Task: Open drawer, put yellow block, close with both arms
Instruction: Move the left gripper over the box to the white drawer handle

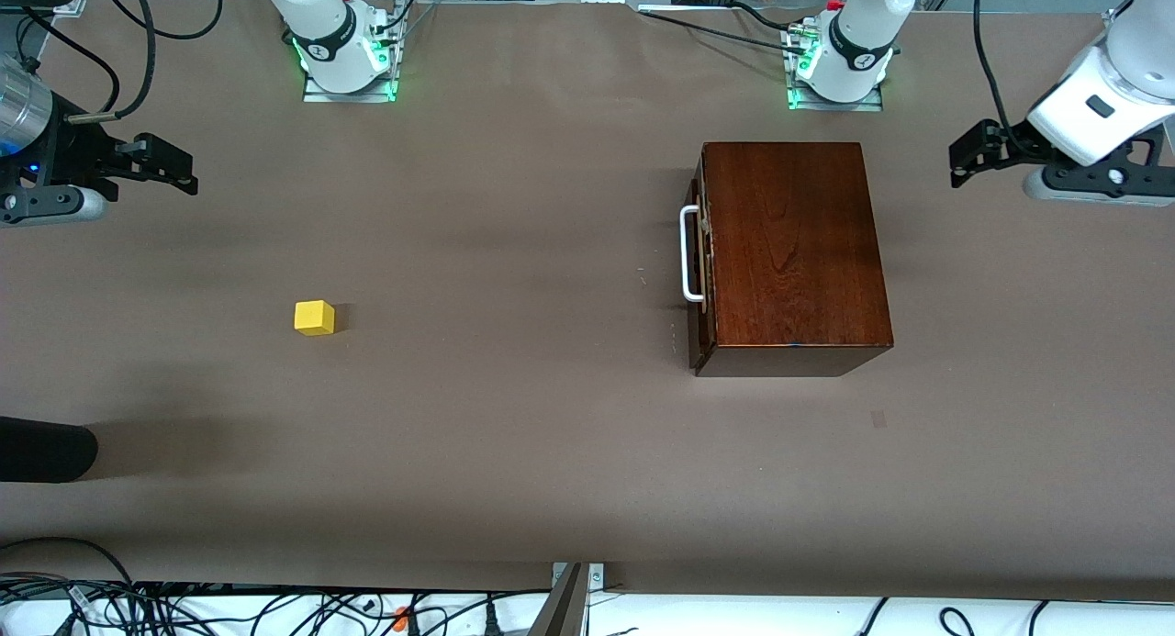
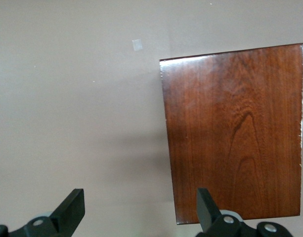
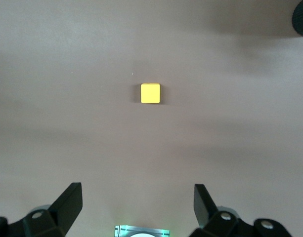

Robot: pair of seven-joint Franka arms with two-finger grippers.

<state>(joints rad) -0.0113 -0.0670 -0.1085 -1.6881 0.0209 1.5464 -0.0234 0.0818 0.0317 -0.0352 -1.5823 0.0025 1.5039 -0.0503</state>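
Front view: nothing touched yet, both arms high at the table ends, the left one moving.
Yellow block (image 1: pixel 314 318): alone on the table toward the right arm's end, well apart from the box; untouched.
Wooden box (image 1: pixel 791 251): toward the left arm's end, its middle slightly farther from the camera than the block.
Drawer (image 1: pixel 702 255): fully shut, white handle (image 1: pixel 688 253) faces the block, so pull direction is toward table centre.
Right gripper (image 1: pixel 161 168): fingers spread wide, empty, over bare table; wrist view looks straight down on the block, probably staged for the pick.
Left gripper (image 1: pixel 975 154): fingers wide apart, empty, over the table just beside the box; handle sits on the box's face away from it.
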